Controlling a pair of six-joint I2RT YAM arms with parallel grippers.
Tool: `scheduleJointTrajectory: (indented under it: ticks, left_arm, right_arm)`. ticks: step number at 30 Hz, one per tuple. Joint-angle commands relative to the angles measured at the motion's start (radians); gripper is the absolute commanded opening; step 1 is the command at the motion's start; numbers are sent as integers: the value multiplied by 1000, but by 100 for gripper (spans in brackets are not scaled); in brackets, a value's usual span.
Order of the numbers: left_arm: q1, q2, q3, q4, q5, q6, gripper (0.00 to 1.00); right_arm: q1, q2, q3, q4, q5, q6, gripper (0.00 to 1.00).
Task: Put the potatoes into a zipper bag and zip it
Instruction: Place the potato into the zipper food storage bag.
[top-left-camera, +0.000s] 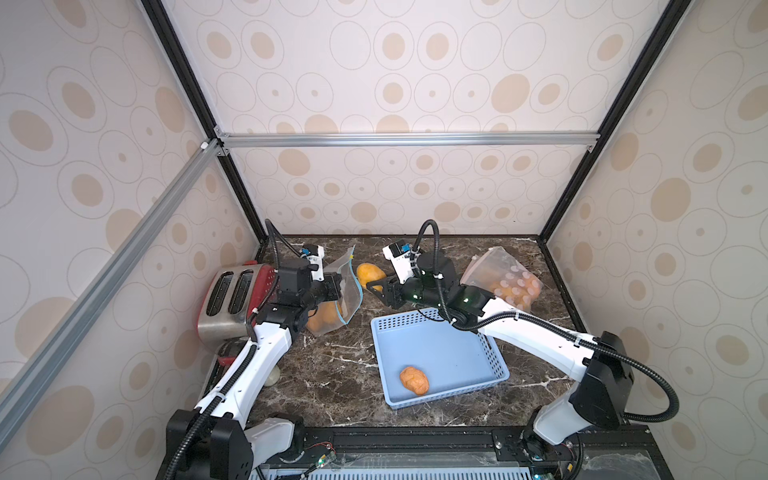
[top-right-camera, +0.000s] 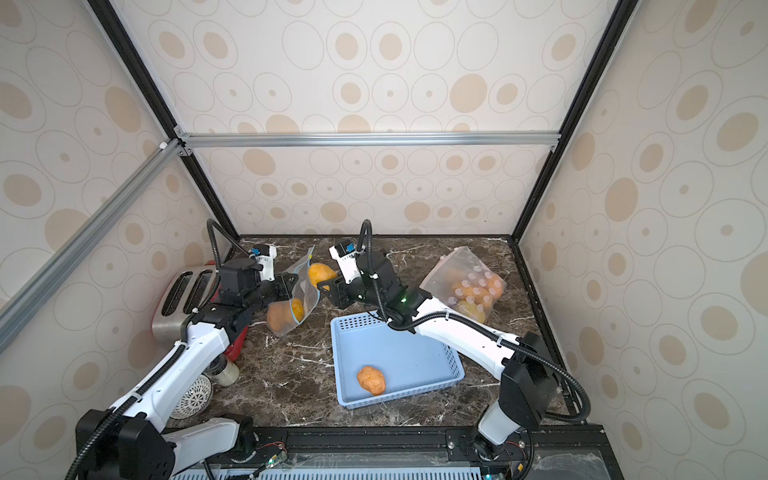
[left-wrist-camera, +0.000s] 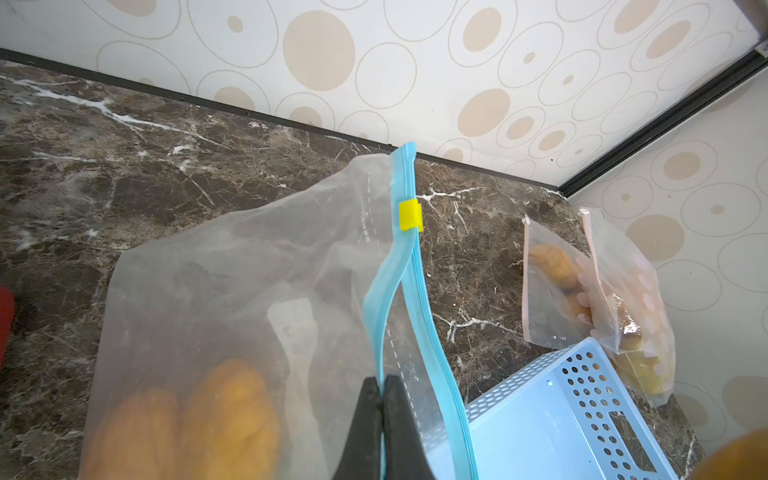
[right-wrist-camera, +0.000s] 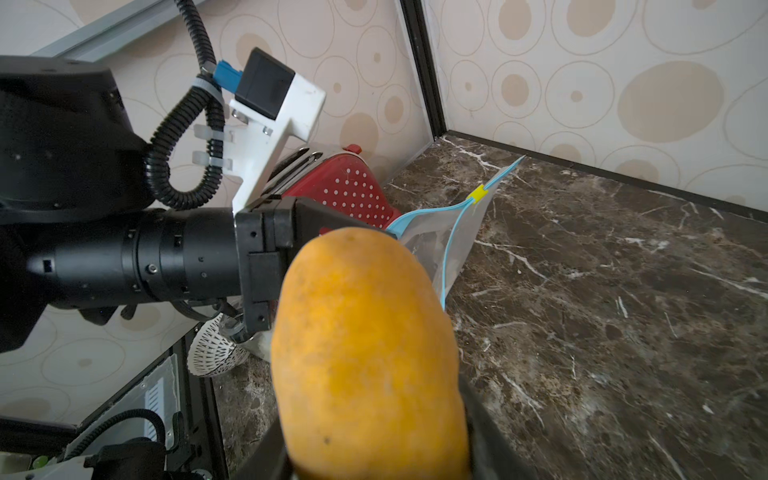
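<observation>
A clear zipper bag (top-left-camera: 347, 286) with a blue zip strip and yellow slider (left-wrist-camera: 410, 214) is held up at the back left, mouth facing right. My left gripper (left-wrist-camera: 381, 382) is shut on one lip of the strip. Two wrinkly orange potatoes (left-wrist-camera: 187, 415) lie inside the bag. My right gripper (top-left-camera: 376, 286) is shut on a smooth yellow-orange potato (right-wrist-camera: 365, 353) just outside the bag's mouth; its tip nears the opening in both top views. Another wrinkly potato (top-left-camera: 414, 380) sits in the blue basket (top-left-camera: 436, 353).
A second bag (top-left-camera: 503, 282), pink-zipped with white dots and full of potatoes, leans at the back right. A red and steel toaster (top-left-camera: 232, 299) stands against the left wall. A white perforated object (top-right-camera: 193, 397) and a jar (top-right-camera: 226, 372) sit near the left arm's base.
</observation>
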Motion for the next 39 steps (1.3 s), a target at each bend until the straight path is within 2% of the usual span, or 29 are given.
scheduleJointTrajectory:
  ticks: [1, 11, 24, 39]
  left_arm:
    - [9, -14, 20, 12, 0, 13, 0]
    - [10, -17, 20, 12, 5, 12, 0]
    - [10, -22, 15, 17, 15, 7, 0]
    - [10, -24, 14, 20, 8, 9, 0]
  right_arm:
    - [5, 36, -13, 131, -71, 11, 34]
    - [5, 139, 4, 247, -144, 93, 32]
    - [6, 276, 93, 185, -144, 115, 32]
    - [5, 325, 155, 65, -88, 63, 36]
